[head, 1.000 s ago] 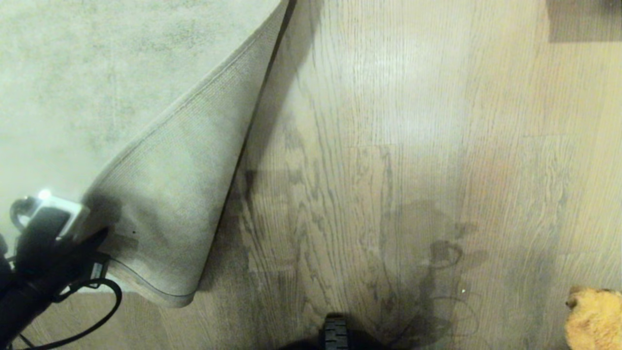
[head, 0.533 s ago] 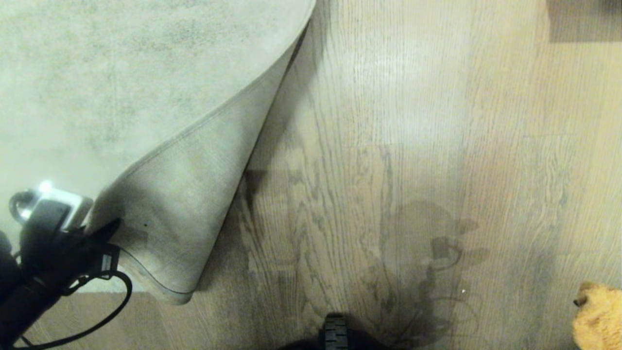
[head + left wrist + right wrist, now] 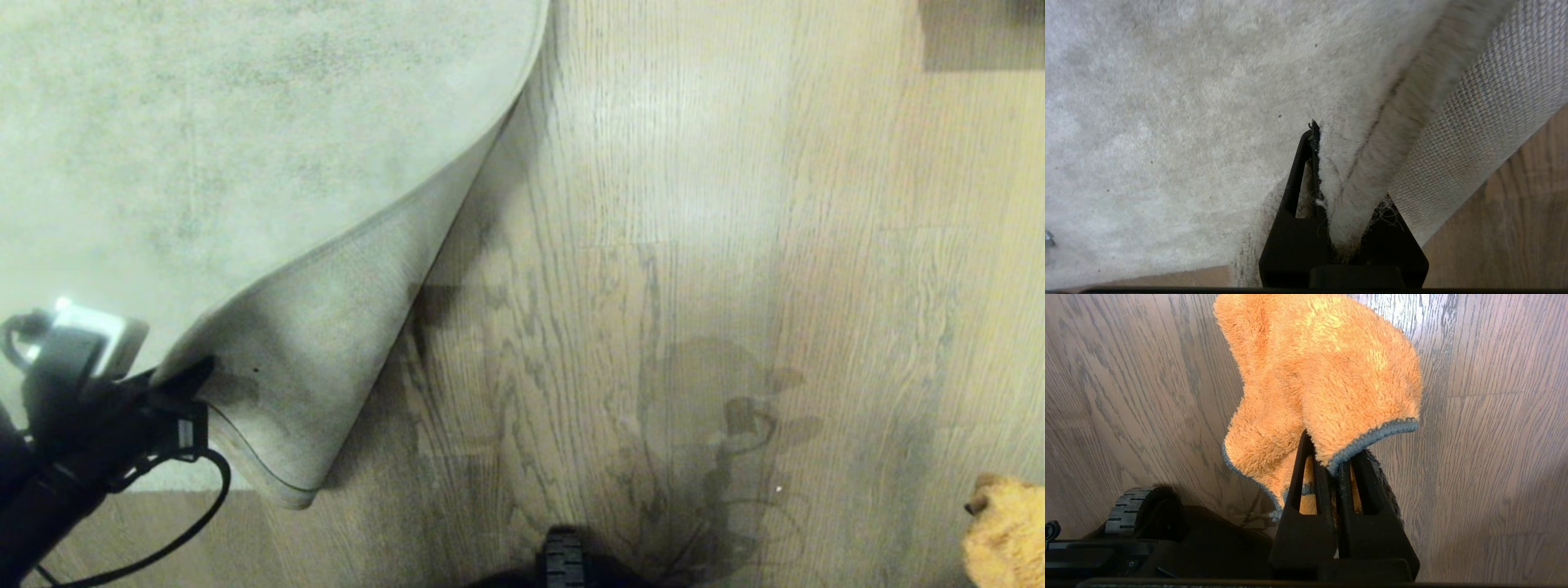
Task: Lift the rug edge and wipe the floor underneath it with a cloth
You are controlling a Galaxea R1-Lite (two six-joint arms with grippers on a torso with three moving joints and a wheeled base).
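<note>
Two pincers are at work, one on each arm. In the head view the left pincer point(image 3: 192, 384) sits at the lower left of the frame, clamped on the rug edge point(image 3: 245, 445), which is raised off the floor point(image 3: 694, 245) so that the corner folds over and shows its ribbed beige underside point(image 3: 326, 351) facing up. The folded flap runs from the lower left up toward the top centre of the frame, and a dark shadow lies on the planks just beside it. The left wrist view shows the same grip from close by: the black fingers point(image 3: 1298, 171) are closed on the thick pile border point(image 3: 1355, 196), with the woven underside point(image 3: 1486, 118) to one side and the mottled grey-beige rug point(image 3: 1167, 122) face filling most of the frame. The right pincer point(image 3: 1336, 469) is shut on the cloth point(image 3: 1327, 371), a fluffy orange piece with a grey-blue stitched hem, which hangs from the fingertips above the wood-grain planks without clearly touching them. In the head view only a bit of that cloth point(image 3: 1004, 531) shows, at the lower right corner of the frame, well apart from the lifted rug. A black ribbed wheel point(image 3: 563, 559) of the robot's base sits at the bottom centre, and a black cable point(image 3: 188, 523) loops under the left arm.
</note>
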